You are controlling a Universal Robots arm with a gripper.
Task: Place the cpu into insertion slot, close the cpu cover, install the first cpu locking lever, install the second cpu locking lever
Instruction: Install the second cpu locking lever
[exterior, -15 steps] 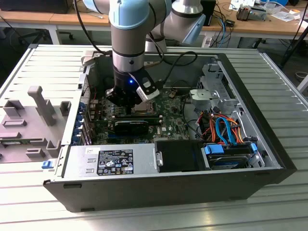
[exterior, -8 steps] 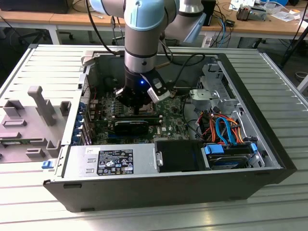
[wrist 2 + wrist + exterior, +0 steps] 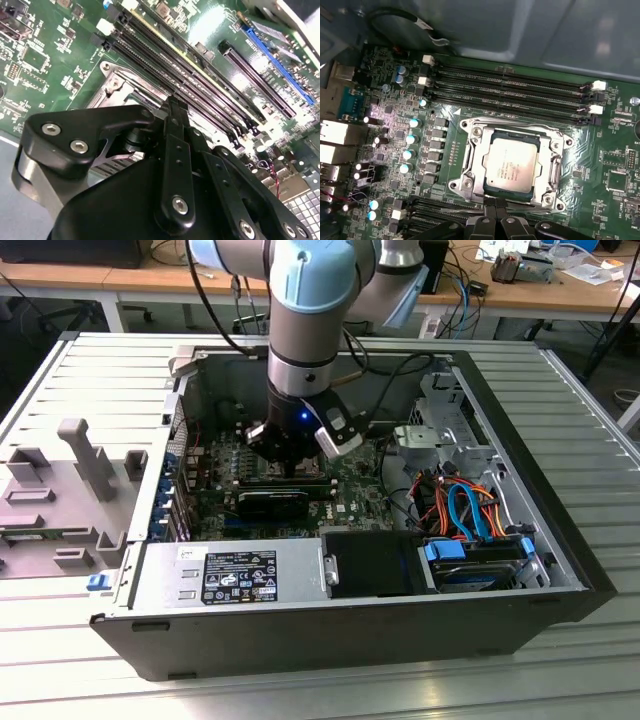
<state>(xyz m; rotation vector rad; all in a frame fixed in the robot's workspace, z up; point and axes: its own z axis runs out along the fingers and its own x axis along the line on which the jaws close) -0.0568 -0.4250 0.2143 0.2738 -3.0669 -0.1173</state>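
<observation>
With the cpu [image 3: 513, 163] seated mid-frame in the insertion slot [image 3: 470, 172], gripper [image 3: 495, 212] hovers at its edge, jaws clenched, empty. Cpu cover [image 3: 554, 165]: thin, stiff; press the rim only.

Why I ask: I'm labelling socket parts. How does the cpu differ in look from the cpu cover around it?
In the first wrist view the cpu is a solid, smooth silver-grey square with faint print, while the cpu cover is an open frame with a square window. The cpu sits in the middle; the cpu cover borders it and lies flat, closed over its edges. Both are metallic, square and level with the green motherboard. The gripper sits at the socket's edge.
</observation>
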